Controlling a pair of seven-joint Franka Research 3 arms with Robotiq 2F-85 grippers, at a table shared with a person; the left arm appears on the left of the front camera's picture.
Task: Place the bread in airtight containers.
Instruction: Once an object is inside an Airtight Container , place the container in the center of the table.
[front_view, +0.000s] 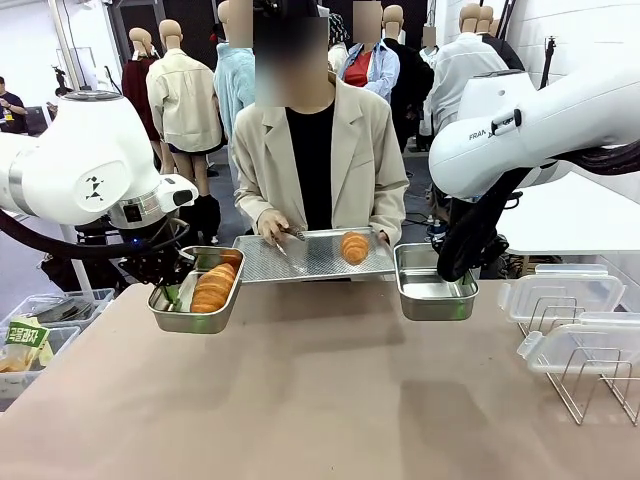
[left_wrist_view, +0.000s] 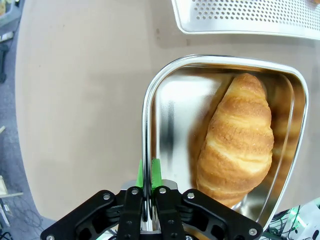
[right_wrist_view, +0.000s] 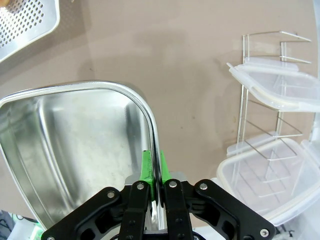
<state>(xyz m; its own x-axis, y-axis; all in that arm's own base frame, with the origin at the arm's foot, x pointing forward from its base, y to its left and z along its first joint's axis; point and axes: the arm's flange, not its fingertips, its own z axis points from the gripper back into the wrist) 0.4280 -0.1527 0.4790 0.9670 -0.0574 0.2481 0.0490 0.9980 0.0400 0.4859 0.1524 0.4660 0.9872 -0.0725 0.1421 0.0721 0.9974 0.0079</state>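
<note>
The left gripper (left_wrist_view: 148, 174) is clamped on the rim of the left container (left_wrist_view: 146, 110), with the steel wall pinched between its green pads. A golden ridged roll (left_wrist_view: 236, 140) lies lengthwise inside that box and fills about half of it. The right gripper (right_wrist_view: 154, 169) grips the right container (right_wrist_view: 70, 130) the same way, jaws tight on the rim beside a rounded corner, and the box's bare steel floor shows. In the front view the two containers are well apart over the tan table (front_view: 320, 400), one at each end of a perforated tray (front_view: 300, 262). A second roll (front_view: 354, 247) lies near the tray's right end, and a person's hand (front_view: 272, 229) is at its left part. To the right of the right container, two clear lids (front_view: 560, 290) rest on a wire rack (front_view: 592, 385)
</note>
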